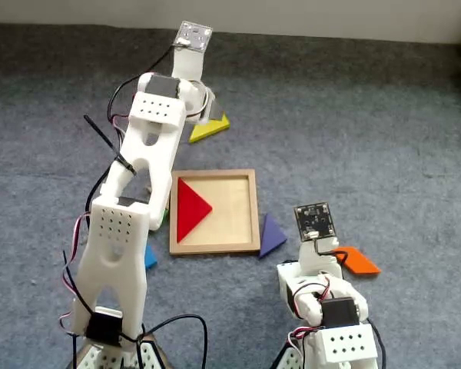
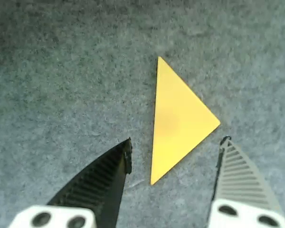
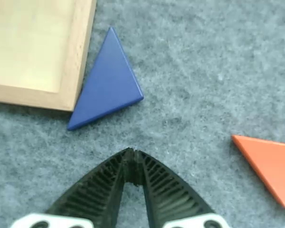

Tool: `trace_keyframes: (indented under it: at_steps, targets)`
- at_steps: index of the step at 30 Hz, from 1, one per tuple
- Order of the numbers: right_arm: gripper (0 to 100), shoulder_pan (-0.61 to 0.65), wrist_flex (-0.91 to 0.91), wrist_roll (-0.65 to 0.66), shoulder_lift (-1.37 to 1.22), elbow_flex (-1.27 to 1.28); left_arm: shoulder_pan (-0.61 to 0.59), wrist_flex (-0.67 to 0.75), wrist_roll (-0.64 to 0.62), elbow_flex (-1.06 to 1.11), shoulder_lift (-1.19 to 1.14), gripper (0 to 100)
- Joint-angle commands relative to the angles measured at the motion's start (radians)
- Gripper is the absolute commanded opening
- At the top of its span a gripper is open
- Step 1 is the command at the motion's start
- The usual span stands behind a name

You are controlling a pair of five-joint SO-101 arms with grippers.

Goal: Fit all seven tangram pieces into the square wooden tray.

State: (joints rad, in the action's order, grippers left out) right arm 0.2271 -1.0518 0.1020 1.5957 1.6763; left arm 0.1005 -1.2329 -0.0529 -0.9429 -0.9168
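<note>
1. One piece only, the red triangle (image 1: 190, 209), lies inside the tray (image 1: 215, 247), against its left side. We judge that the task is near its beginning.
2. The yellow triangle (image 2: 175, 121) lies flat on the carpet beyond the tray. The left gripper (image 2: 176, 141) hangs over it with its fingers wide apart, one on each side of the lower corner.
3. The right gripper (image 3: 132, 154) has its fingers pressed together on nothing. It points at the blue triangle (image 3: 107, 80), which touches the outer corner of the tray. The orange piece (image 3: 270, 166) lies well apart from it.
4. We think the main risk is the grip. The yellow piece is thin and flat on a soft surface, so the fingers may close over it or push it into the pile.
5. Its edges are slanted, so closing on them could turn the triangle or squeeze it out.
6. A light blue piece (image 1: 150, 256) is partly hidden under the left arm, which may disturb it.
7. The carpet (image 1: 384, 138) is grey-blue and fuzzy. A pale strip (image 1: 330, 15) runs along its far edge; we cannot tell what it is.
</note>
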Motion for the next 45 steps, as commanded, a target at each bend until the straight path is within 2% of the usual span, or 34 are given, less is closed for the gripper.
trace_keyframes:
  at_steps: [1, 6, 12, 15, 17, 29, 40, 42, 45]
  targets:
    - [0.6, -0.018, 0.008, -0.005, 0.007, 0.074, 0.048, 0.133, -0.063, -0.031, -0.042, 30]
    - [0.6, -0.018, 0.008, -0.005, 0.007, 0.074, 0.07, 0.273, -0.063, -0.031, -0.153, 29]
    - [0.6, -0.018, 0.008, -0.005, 0.007, 0.074, 0.038, 0.46, -0.055, -0.028, -0.225, 19]
    - [0.6, -0.018, 0.008, -0.005, 0.007, 0.074, 0.028, 0.485, -0.052, -0.031, -0.265, 17]
    - [0.6, -0.018, 0.008, -0.005, 0.007, 0.074, 0.03, 0.477, 0.0, -0.031, -0.274, 17]
    - [0.6, -0.018, 0.008, -0.005, 0.007, 0.074, -0.013, -0.068, 0.304, -0.232, -0.278, 17]
    - [0.6, -0.019, 0.008, -0.005, 0.007, 0.074, -0.108, -0.485, 0.453, -0.475, -0.278, 17]
    - [0.6, -0.019, 0.008, -0.005, 0.007, 0.074, -0.119, -0.534, 0.468, -0.501, -0.278, 17]
    - [0.6, -0.042, 0.008, -0.003, 0.007, 0.074, -0.159, -0.535, 0.468, -0.495, -0.274, 17]
